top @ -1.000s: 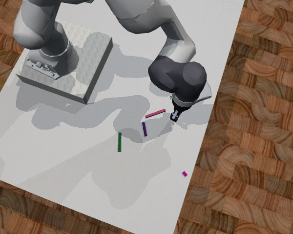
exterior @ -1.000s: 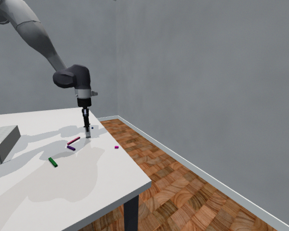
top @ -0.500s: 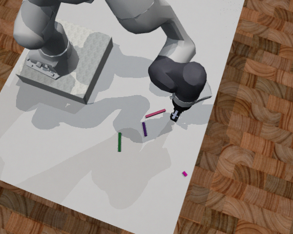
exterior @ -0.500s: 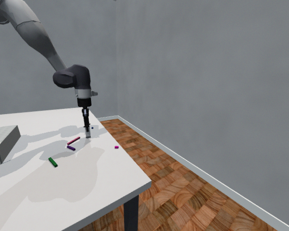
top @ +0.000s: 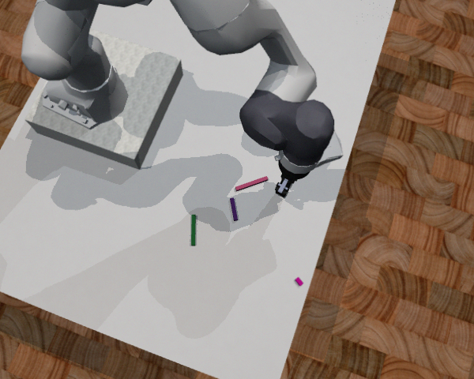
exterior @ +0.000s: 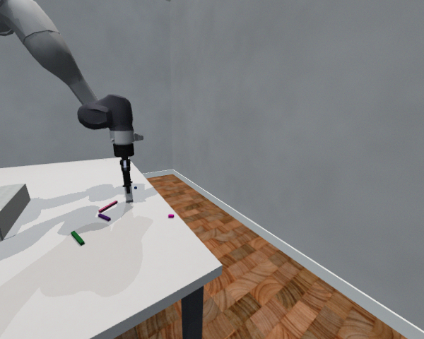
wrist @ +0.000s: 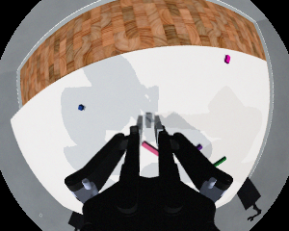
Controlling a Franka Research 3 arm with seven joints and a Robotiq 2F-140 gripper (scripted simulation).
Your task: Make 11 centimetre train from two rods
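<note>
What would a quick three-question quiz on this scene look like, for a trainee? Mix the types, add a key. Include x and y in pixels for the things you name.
1. Short answer: by the colour code, which two of the coloured rods lying on the table add up to the required train?
2. True or false: the purple rod (top: 233, 209) (exterior: 104, 217) (wrist: 199, 147) touches the green rod (top: 193, 230) (exterior: 77, 237) (wrist: 221, 162).
3. Multiple choice: which view does not show the blue rod (exterior: 135, 188) (wrist: 81, 107)? A top, B exterior, C wrist.

Key:
1. pink rod (top: 251, 183) (exterior: 107, 206) (wrist: 149, 148) and magenta rod (top: 299, 281) (exterior: 171, 215) (wrist: 227, 59)
2. false
3. A
</note>
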